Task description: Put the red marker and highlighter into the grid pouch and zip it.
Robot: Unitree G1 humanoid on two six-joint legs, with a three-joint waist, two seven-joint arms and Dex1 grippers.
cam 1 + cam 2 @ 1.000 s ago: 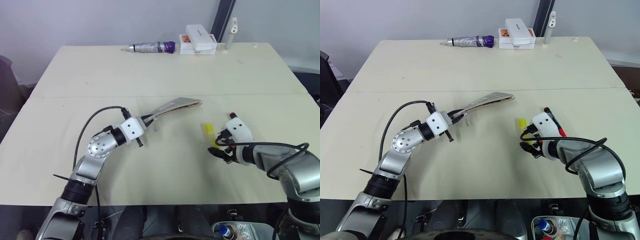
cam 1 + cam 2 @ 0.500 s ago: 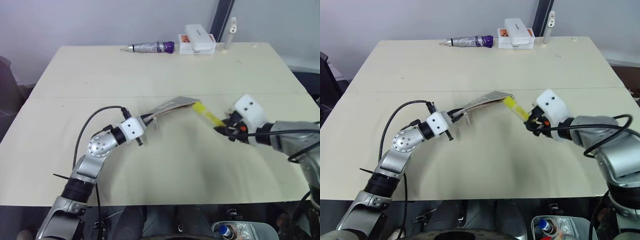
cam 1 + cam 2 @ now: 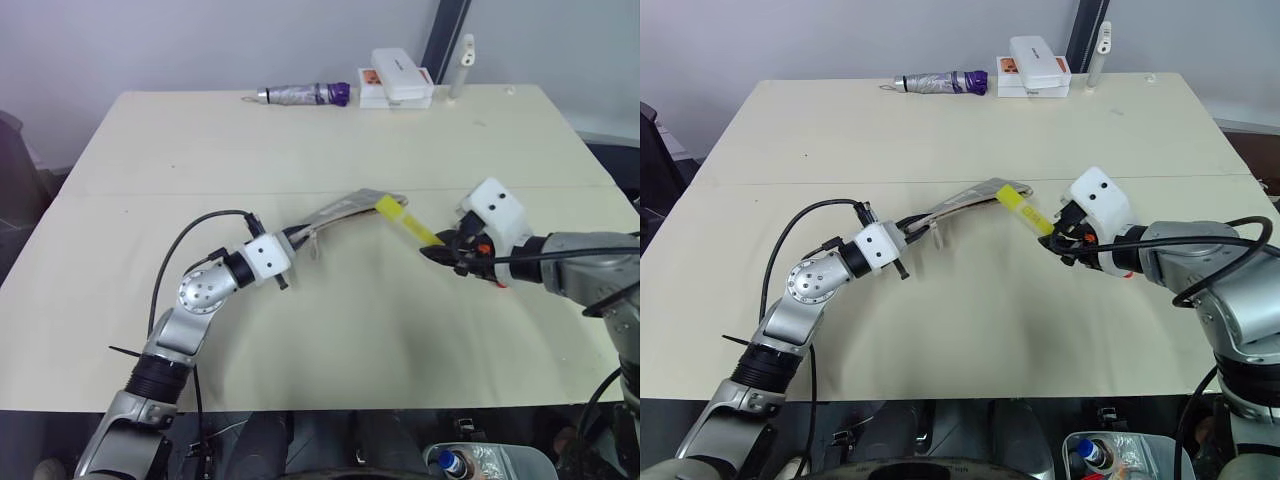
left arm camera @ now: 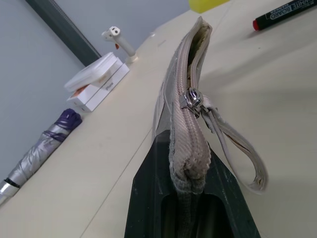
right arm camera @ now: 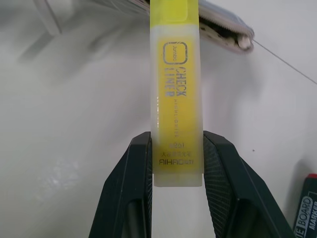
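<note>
Left gripper, low over the left half of the table — jaws clamped together on the near end of the grid pouch, pinching the zipper seam. Pouch lifted off the surface on edge, stretching away toward the right, far end gaping open along the zipper. Silver zipper pull sitting a short way up the seam from the black fingers, pale strap looping down beside it.

Just right of the pouch's open end: the highlighter, yellow, held slanted in the air, free tip right at the pouch mouth, whether touching the fabric or a hair short cannot be told. Printed lettering legible on its flat face in the right wrist view.

Further right, the right gripper — jaws shut on the highlighter, one black pad on each side of its paler end.

Beyond that gripper, the black marker lying flat on the table, red-ended, well apart from the pouch.

Along the far table edge, from left: a silver tube with purple cap, a white box, a small white upright object.
</note>
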